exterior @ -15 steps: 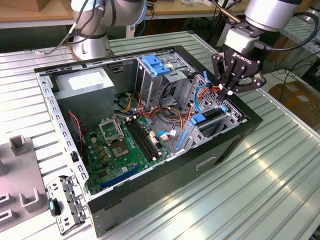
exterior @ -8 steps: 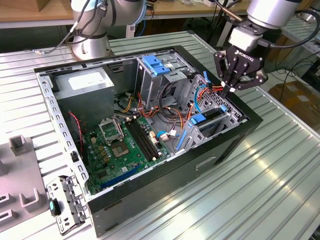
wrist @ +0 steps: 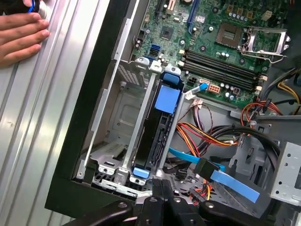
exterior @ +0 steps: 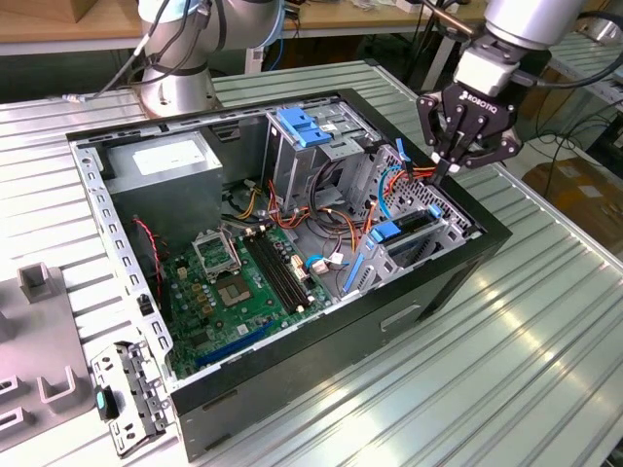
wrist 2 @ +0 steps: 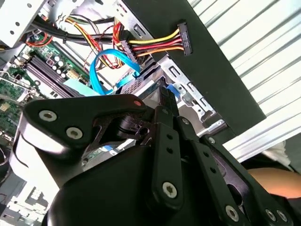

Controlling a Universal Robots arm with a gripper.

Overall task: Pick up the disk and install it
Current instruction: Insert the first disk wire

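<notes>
A single loose bare-metal bracket with a small blue clip (exterior: 127, 399) lies nearest, at the exterior view's near left on the ribbed aluminium desk (exterior: 545, 350). Just beside it, further to the left, is one grey moulded fixture with raised blocks (exterior: 44, 336).

Behind them one open black computer case (exterior: 321, 379) lies on its side. Inside it are:
- one green motherboard (exterior: 229, 292) on the floor of the case, towards the near left;
- one grey boxy power supply with a white sticker (exterior: 161, 165) in the far left corner;
- one tall bare-metal drive cage with a blue plastic tab (exterior: 307, 136) at the far middle.

The one disk, a flat metal hard drive with blue plastic rails (exterior: 404, 229), stands on edge in the metal bay at the right end of the case. In the first wrist view the disk (wrist: 162, 136) sits between the bay's rails with its blue tab towards the motherboard.

The arm's black hand (exterior: 450, 173) hangs over the far right end of that bay, pointing down. Its two fingers are clenched together with nothing between them. In the first wrist view the hand (wrist: 162, 186) is just at the end of the disk, but I cannot tell whether it touches.

One flat blue data cable (wrist: 235, 183) lies loose beside the bay. One bundle of yellow, red and black wires with a black plug (wrist 2: 160, 44) hangs near the case wall.

A person's fingers (wrist: 28, 35) rest on the desk outside the case.
</notes>
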